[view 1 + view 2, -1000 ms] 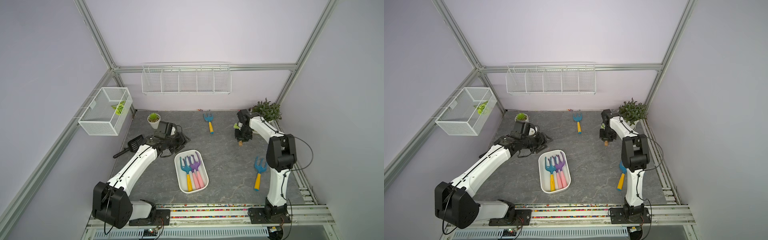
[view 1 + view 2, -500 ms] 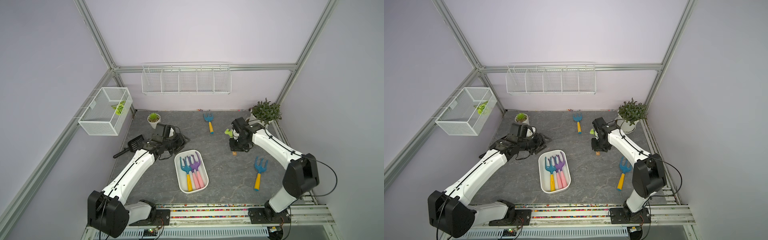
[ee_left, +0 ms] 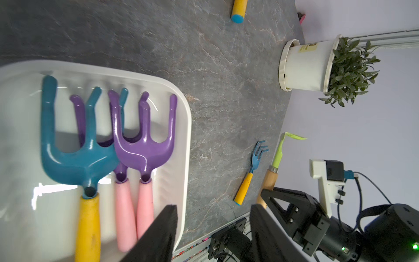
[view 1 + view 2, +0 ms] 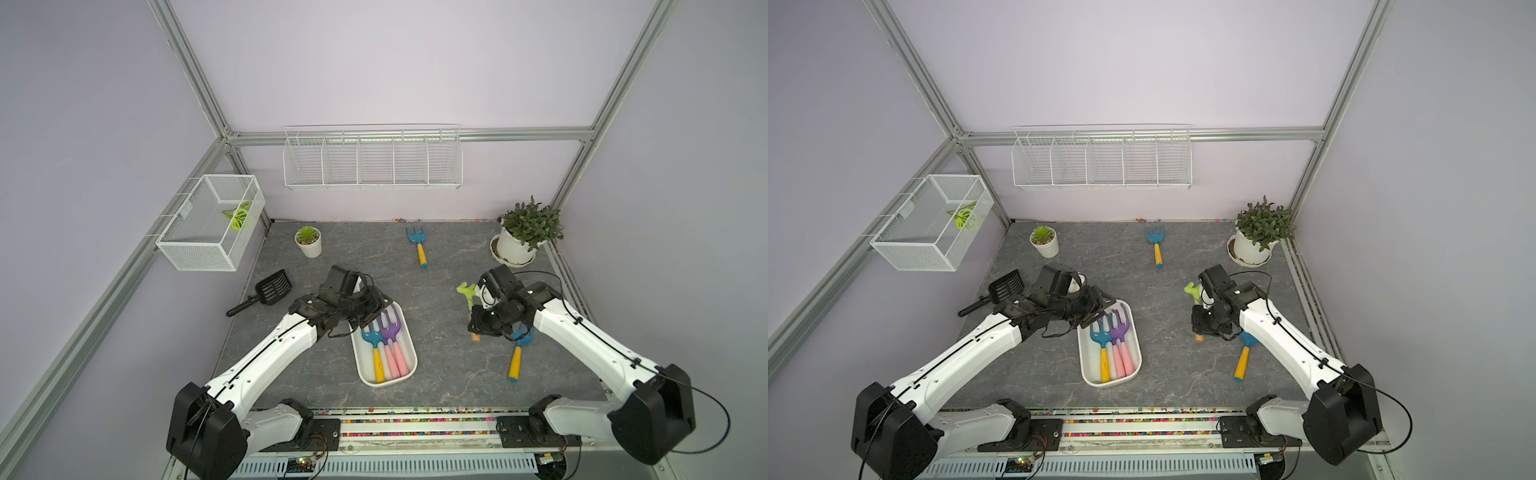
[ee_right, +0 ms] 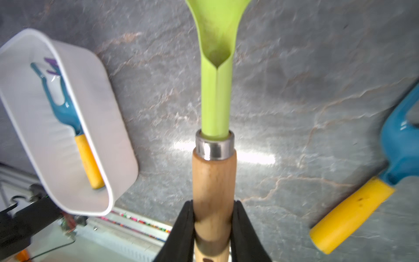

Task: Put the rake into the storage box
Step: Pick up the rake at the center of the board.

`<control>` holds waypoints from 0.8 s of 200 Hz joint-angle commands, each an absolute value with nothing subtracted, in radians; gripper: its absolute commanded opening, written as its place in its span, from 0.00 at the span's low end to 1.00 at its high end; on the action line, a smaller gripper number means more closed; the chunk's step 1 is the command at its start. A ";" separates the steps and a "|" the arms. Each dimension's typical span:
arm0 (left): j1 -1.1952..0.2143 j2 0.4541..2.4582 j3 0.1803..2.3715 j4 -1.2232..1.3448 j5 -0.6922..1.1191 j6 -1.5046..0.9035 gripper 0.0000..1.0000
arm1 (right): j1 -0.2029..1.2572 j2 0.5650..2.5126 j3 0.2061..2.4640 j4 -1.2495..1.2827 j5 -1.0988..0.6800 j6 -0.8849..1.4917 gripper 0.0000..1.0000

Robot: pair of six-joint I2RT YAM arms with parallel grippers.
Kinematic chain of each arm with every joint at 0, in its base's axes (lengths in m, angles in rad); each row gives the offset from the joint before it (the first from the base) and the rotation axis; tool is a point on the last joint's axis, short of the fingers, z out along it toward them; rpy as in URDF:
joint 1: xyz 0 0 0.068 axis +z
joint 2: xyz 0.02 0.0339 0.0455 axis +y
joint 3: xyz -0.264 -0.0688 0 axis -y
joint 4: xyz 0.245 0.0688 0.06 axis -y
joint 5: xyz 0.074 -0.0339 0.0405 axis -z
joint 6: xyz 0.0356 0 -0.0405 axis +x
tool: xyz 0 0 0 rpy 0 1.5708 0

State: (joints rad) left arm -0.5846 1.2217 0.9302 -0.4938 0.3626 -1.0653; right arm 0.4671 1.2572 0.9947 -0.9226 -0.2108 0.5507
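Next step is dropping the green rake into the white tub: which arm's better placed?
Right. The right gripper is shut on the green-headed, wooden-handled rake, with the shallow white plastic storage box close by. The left gripper stands open and empty at the box's rim.

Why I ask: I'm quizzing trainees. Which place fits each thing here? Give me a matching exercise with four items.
Things: 1 green rake; 2 purple rakes; 3 black scoop; 4 green leaf.
Places: A in the storage box; B in the wire-mesh basket; C lying on the table; D held in the right gripper.
Pairs: 1-D, 2-A, 3-C, 4-B.
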 commanded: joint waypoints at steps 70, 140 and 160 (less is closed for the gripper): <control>-0.735 1.440 1.088 -0.328 0.339 -1.083 0.52 | 0.546 1.164 0.973 -0.828 -0.501 0.709 0.00; -0.809 1.513 1.182 -0.375 0.295 -1.048 0.50 | 0.633 1.229 0.999 -0.700 -0.580 0.855 0.00; -0.823 1.514 1.185 -0.381 0.286 -1.047 0.49 | 0.663 1.258 1.037 -0.704 -0.563 0.859 0.00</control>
State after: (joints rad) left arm -0.8062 1.4982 1.1503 -0.3576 0.3168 -1.0714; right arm 0.6331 1.2331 0.9844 -0.7563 -0.5446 0.8169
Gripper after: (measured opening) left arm 0.493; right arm 0.256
